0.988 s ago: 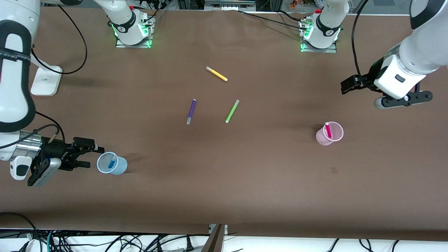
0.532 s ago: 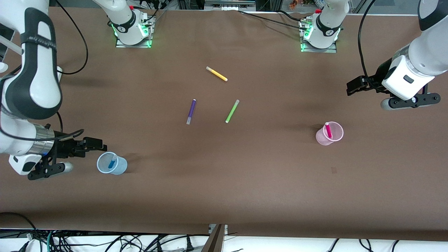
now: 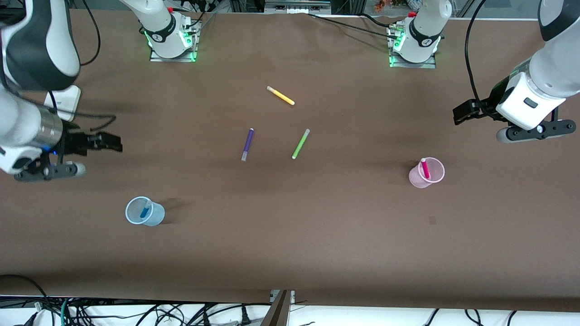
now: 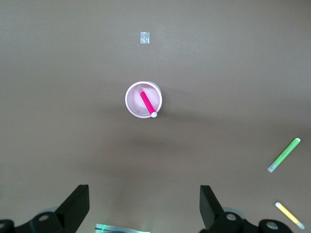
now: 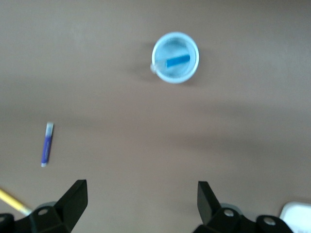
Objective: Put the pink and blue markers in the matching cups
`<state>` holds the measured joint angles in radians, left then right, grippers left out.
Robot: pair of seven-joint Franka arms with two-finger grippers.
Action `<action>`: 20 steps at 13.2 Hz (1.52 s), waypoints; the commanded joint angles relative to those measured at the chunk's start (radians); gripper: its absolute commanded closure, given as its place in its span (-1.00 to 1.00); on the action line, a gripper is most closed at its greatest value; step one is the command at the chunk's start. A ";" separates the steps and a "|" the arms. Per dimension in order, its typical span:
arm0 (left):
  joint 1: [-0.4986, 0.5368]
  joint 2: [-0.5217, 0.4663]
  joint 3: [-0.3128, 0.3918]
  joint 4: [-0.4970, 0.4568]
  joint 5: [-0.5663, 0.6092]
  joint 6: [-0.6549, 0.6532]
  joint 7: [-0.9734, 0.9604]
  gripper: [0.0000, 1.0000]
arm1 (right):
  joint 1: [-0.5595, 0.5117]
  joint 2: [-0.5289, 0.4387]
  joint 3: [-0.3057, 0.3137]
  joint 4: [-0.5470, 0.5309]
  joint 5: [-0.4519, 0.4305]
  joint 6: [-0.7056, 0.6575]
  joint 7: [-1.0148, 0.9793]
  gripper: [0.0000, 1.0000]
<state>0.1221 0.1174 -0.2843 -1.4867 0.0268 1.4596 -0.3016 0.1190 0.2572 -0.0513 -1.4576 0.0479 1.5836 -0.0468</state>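
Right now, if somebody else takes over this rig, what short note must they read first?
Left pincer: open, holds nothing, up over the table at the left arm's end.
Right pincer: open, holds nothing, up over the table at the right arm's end.
Pink marker stands in the pink cup; blue marker is in the blue cup.
Done: both markers sit in matching cups.
Left: nothing seems to remain. The purple, green and yellow markers lie on the table.

A magenta marker [image 3: 425, 168] was seen in a pale pink cup [image 3: 426, 172], a blue marker [image 3: 145, 211] in a pale blue cup [image 3: 144, 211]. Purple [image 3: 247, 144], lime-green [image 3: 300, 143] and yellow [image 3: 281, 95] markers were seen on the brown table [image 3: 317, 226].
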 commanded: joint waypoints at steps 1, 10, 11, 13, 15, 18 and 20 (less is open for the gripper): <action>-0.090 -0.089 0.143 -0.085 -0.031 0.008 0.096 -1.00 | -0.036 -0.137 0.027 -0.170 -0.019 0.035 0.002 -1.00; -0.082 -0.168 0.145 -0.260 -0.047 0.116 0.122 -1.00 | -0.113 -0.279 0.024 -0.236 -0.031 -0.009 0.011 -1.00; -0.082 -0.168 0.146 -0.259 -0.047 0.117 0.122 -1.00 | -0.111 -0.277 0.022 -0.234 -0.040 -0.019 0.013 -1.00; -0.082 -0.168 0.145 -0.259 -0.047 0.119 0.122 -1.00 | -0.110 -0.268 0.021 -0.216 -0.042 -0.019 0.010 -1.00; -0.082 -0.168 0.145 -0.259 -0.047 0.119 0.122 -1.00 | -0.111 -0.234 0.021 -0.172 -0.042 -0.027 0.007 -1.00; -0.082 -0.168 0.143 -0.259 -0.048 0.119 0.122 -1.00 | -0.110 -0.200 0.022 -0.119 -0.059 -0.050 0.007 -1.00; -0.085 -0.166 0.143 -0.257 -0.048 0.123 0.122 -1.00 | -0.107 -0.200 0.024 -0.119 -0.069 -0.050 0.007 -1.00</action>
<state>0.0439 -0.0492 -0.1464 -1.7504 -0.0056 1.5733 -0.2050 0.0186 0.0402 -0.0410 -1.6138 0.0003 1.5637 -0.0470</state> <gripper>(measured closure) 0.000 0.000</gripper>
